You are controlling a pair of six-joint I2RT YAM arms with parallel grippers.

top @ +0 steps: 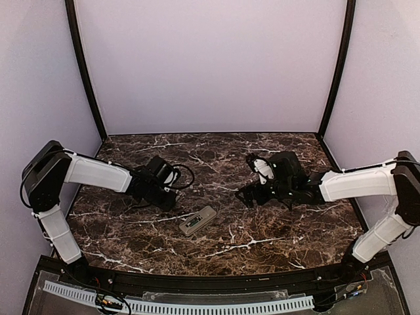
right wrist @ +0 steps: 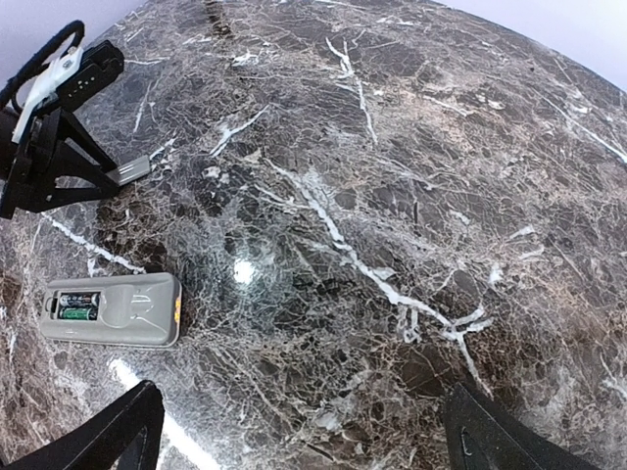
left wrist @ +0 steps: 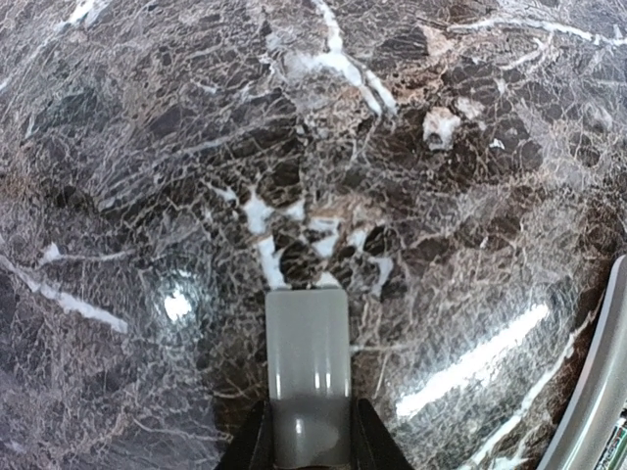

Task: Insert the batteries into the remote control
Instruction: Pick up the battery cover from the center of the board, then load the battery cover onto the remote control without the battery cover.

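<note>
The remote control (top: 198,220) lies back-up in the middle of the table, its battery bay uncovered. In the right wrist view the remote control (right wrist: 122,311) shows the batteries (right wrist: 76,311), dark with green, seated in that bay. My left gripper (top: 170,200) hovers just left of the remote, shut on a flat grey battery cover (left wrist: 308,343) that sticks out ahead of its jaws. My right gripper (top: 247,178) is to the right of the remote and apart from it. It stands wide open (right wrist: 302,392) over bare marble with nothing between its fingers.
Dark veined marble table (top: 262,236) with lilac walls on three sides and black corner posts (top: 84,72). A cable loop (top: 187,176) hangs off the left wrist. The left gripper (right wrist: 59,127) shows at the upper left of the right wrist view.
</note>
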